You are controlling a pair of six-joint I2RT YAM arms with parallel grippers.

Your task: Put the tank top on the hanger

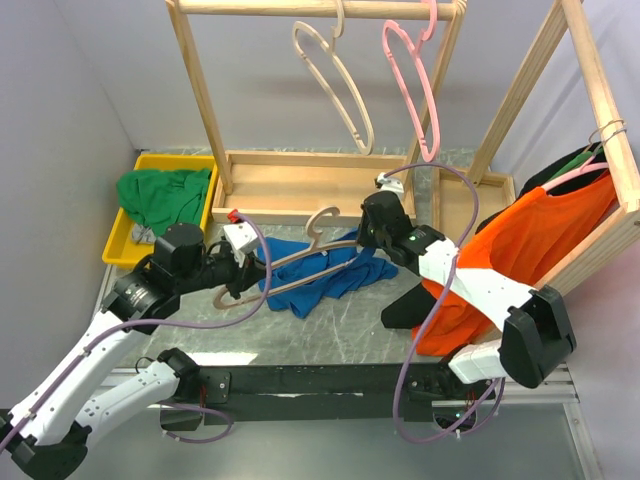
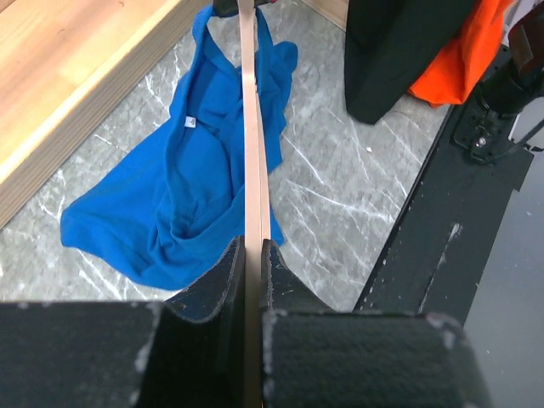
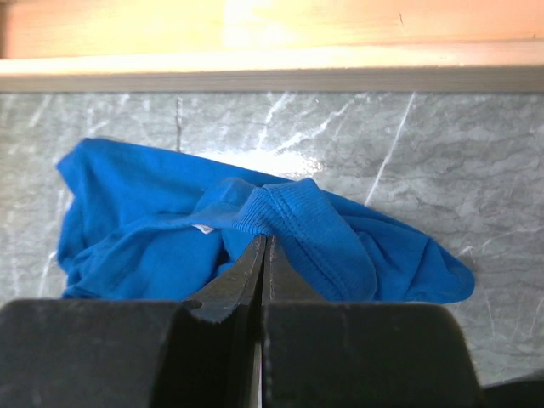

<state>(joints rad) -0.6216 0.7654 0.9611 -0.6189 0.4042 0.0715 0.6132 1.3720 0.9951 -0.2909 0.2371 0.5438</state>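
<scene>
At far left, a green garment (image 1: pixel 165 193) lies heaped in a yellow bin (image 1: pixel 118 243). Beside it, the left tool (image 1: pixel 240 275) is clamped on one end of the pale beige hanger (image 1: pixel 318 217). Its pads (image 2: pixel 228 276) are pressed flat against the thin strip, which reaches out over the marbled worktop (image 1: pixel 350 335).

At centre, the blue tank top (image 1: pixel 322 277) lies crumpled on that worktop under and around the hanger's far end, its white label (image 2: pixel 189 122) showing inside. To its right, the right tool (image 1: pixel 368 236) is pinched together on a raised fold of ribbed edging at the top of the garment. An orange shirt (image 1: pixel 545 235) hangs at far right.

The top looks light and limp, likely to sag, bunch and slide off a smooth hanger shoulder if held by loose cloth. Its firmest hold appears to be the stitched band of a strap or the neck opening, as gripped here, so the opening can be drawn wide. The hanger seems stiff but slender, and apt to pivot in a one-ended hold.
</scene>
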